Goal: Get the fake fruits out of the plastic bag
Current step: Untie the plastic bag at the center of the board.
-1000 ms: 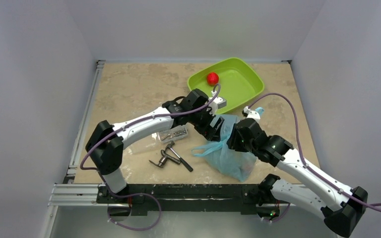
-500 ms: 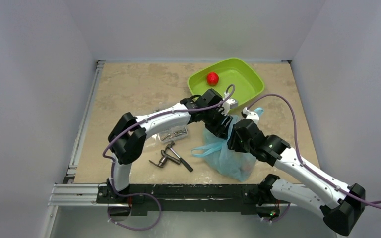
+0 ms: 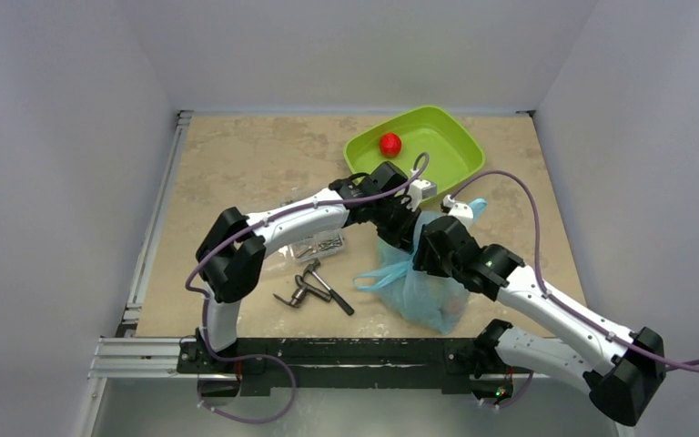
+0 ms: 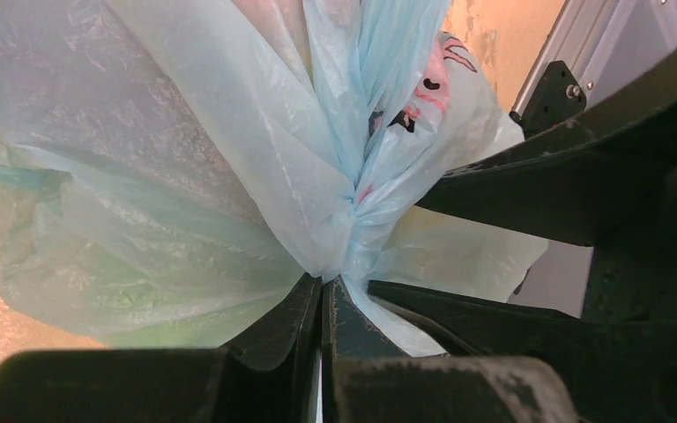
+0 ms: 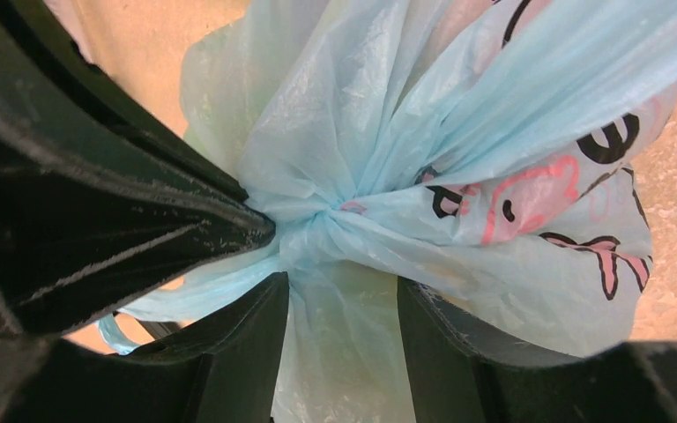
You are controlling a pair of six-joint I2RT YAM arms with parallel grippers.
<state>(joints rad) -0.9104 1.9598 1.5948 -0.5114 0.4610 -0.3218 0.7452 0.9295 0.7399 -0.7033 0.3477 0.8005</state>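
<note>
**A robot test cell in a lab**

The setting looks like a lab bench, not a home. Two robot arms [image 3: 273,228] are bolted to a metal rail [image 3: 146,357] at the near edge of a stone-patterned table [image 3: 237,164]. Plain pale walls [image 3: 64,164] box it in on three sides. Purple cables [image 3: 528,196] loop along the arms.

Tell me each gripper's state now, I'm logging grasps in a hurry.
Left gripper: closed on the plastic bag.
Right gripper: part open around gathered bag plastic; grip cannot be told.
</note>
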